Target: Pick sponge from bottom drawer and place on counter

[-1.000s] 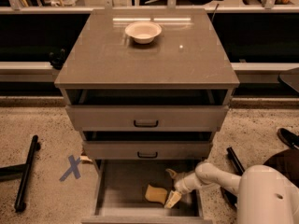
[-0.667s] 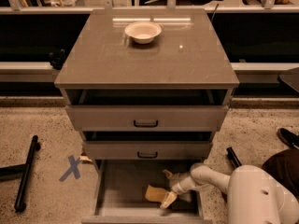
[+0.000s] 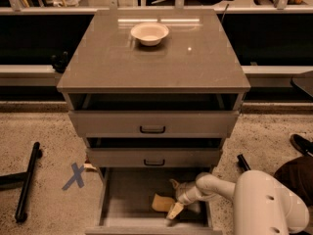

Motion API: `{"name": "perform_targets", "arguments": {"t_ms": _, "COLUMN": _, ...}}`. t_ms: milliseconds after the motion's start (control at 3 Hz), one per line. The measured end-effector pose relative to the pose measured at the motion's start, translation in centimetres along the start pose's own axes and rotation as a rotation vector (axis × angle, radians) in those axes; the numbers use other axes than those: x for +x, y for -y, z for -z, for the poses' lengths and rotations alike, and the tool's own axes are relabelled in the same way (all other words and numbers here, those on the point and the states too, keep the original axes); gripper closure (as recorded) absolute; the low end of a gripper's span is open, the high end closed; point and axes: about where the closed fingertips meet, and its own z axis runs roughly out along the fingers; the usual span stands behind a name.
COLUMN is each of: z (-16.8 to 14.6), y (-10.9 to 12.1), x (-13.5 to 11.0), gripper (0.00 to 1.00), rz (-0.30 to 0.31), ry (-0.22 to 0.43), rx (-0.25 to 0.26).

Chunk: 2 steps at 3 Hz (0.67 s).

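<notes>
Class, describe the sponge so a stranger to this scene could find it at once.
Find the grey-brown drawer cabinet with a white bowl on its counter. Its bottom drawer stands open; the sponge lies on its floor, right of centre, beside the gripper reaching in from the right. It is a pale-yellow block, unlike the round bowl above.

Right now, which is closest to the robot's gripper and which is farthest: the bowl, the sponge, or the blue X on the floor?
The gripper is down in the open bottom drawer, on its right side.
1. Sponge: in the same drawer, just left of the gripper.
2. Blue X: on the floor, off to the left.
3. Bowl: up on the counter, at the back.
</notes>
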Motion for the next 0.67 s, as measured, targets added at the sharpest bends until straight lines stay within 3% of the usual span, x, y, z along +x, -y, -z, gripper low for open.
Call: {"name": "perform_targets", "arguments": {"t_ms": 667, "z": -3.2, "y": 0.7, "x": 3.0, "gripper": 0.00, "rz": -0.008, "ry": -0.032, "rx": -0.002}}
